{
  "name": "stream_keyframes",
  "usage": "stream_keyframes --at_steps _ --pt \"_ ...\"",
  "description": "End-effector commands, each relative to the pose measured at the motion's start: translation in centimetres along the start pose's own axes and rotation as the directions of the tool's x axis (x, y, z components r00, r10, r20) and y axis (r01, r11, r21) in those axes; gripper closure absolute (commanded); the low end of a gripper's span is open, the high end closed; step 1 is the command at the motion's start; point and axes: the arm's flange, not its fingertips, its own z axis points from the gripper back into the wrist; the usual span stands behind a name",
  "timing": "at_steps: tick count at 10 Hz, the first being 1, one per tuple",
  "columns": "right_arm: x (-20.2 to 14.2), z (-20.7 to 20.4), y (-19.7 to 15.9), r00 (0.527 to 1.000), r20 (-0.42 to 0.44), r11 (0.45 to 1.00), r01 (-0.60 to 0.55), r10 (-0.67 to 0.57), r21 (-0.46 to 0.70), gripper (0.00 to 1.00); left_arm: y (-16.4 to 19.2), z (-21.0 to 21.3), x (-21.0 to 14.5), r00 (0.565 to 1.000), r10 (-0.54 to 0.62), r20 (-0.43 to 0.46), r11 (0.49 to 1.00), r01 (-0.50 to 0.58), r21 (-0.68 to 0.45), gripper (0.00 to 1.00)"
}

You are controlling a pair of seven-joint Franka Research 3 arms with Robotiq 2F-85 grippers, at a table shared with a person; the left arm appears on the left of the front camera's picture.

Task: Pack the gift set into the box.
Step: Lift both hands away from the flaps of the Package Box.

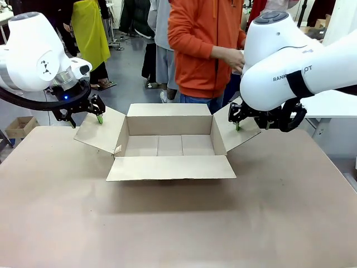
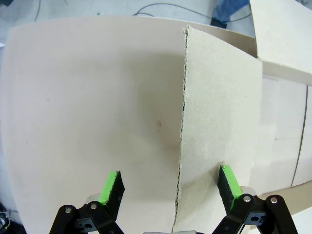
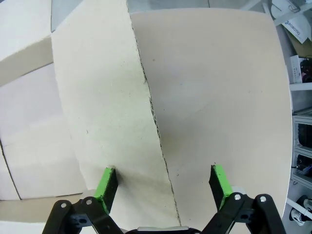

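Observation:
The box (image 1: pixel 170 146), a brown cardboard carton, stands open at the middle of the table with all four flaps spread outward; what I see of its inside is bare. The gift set is out of view. My left gripper (image 1: pixel 86 118) hovers at the outer edge of the left flap (image 1: pixel 100 134). In the left wrist view that gripper (image 2: pixel 170 187) is open, its green pads (image 2: pixel 111 187) straddling the flap (image 2: pixel 219 107). My right gripper (image 1: pixel 251 124) is at the right flap (image 1: pixel 239 135). It too is open (image 3: pixel 163 184), with the flap (image 3: pixel 102 97) edge between its pads (image 3: pixel 219 181).
A person in an orange hoodie (image 1: pixel 201 44) stands at the far side just behind the box, hands near their waist. The brown tabletop (image 1: pixel 178 223) stretches wide in front of the box. Other people stand farther back on the left.

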Motion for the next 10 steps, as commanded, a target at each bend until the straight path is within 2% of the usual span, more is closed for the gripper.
stream_keyframes --at_steps 1,10 --pt "0.29 0.02 0.02 1.000 0.011 1.000 0.005 -0.005 -0.015 0.00 -0.14 0.23 -0.13 1.000 0.011 -0.001 1.000 -0.011 0.018 0.00" --pt "0.29 0.02 0.02 1.000 0.011 1.000 0.005 -0.005 -0.015 0.00 -0.14 0.23 -0.13 1.000 0.011 -0.001 1.000 -0.011 0.018 0.00"
